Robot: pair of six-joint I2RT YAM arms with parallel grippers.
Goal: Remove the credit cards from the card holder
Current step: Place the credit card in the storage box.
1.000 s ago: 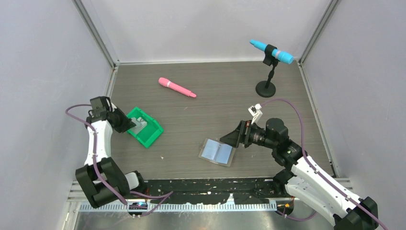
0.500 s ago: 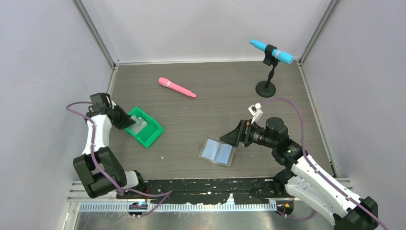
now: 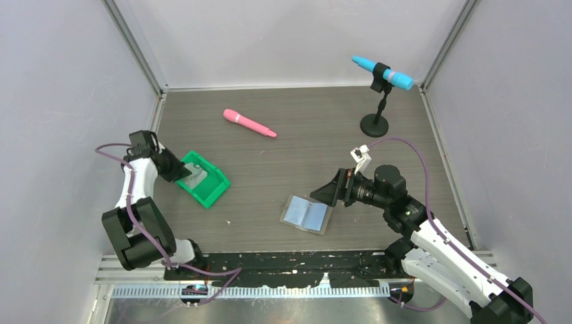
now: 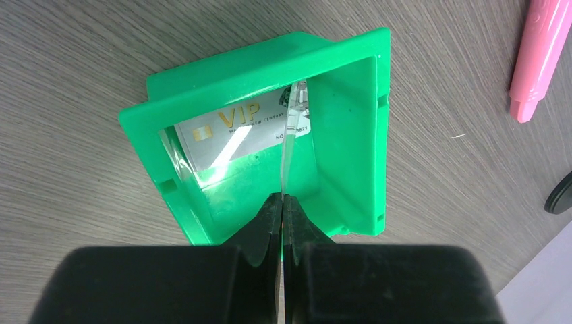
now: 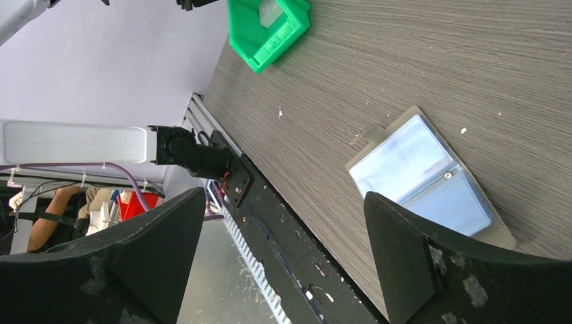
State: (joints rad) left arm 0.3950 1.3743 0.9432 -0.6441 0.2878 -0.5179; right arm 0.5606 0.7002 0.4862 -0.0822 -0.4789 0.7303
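The card holder (image 3: pixel 307 214) lies open on the table, grey with pale blue pockets, also seen in the right wrist view (image 5: pixel 425 175). My right gripper (image 3: pixel 325 192) hovers just right of it, its jaws wide apart (image 5: pixel 284 196) and nothing between them. My left gripper (image 3: pixel 179 173) is at the green tray (image 3: pixel 214 191), shut (image 4: pixel 281 199) on a thin credit card (image 4: pixel 289 145) seen edge-on, standing upright inside the tray (image 4: pixel 351 135). Another credit card (image 4: pixel 233 128), printed VIP, lies flat on the tray's floor.
A pink marker (image 3: pixel 249 123) lies at the back middle, also at the right edge of the left wrist view (image 4: pixel 539 54). A blue marker (image 3: pixel 382 73) sits on a black stand (image 3: pixel 374 125) at the back right. Grey walls enclose the table on three sides.
The left arm's lower links have swung back toward the left wall, while its gripper stays at the green tray, shut on the card. The right arm has not moved.
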